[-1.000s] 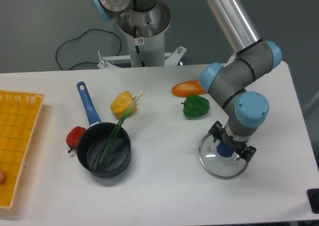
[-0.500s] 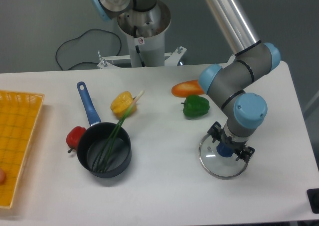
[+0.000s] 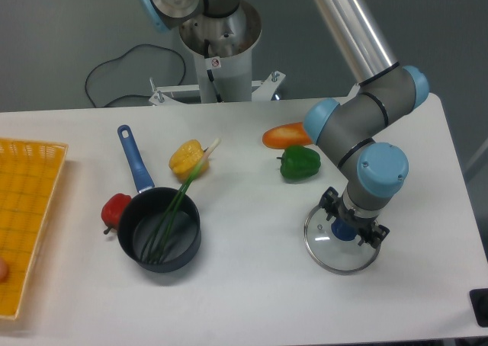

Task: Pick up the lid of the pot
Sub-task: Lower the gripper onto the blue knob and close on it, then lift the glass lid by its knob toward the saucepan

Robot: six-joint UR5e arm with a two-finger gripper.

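This looks like a robot lab. A big robot arm [image 3: 381, 167] with blue caps reaches over a white table [image 3: 252, 300]. A black pot [image 3: 169, 243] and some food sit there, so it looks a bit like a kitchen. Behind the table, a long black wire [image 3: 137, 47] curls on something gray.

One camera looks down at a slant over the table [image 3: 252, 285], fairly near.
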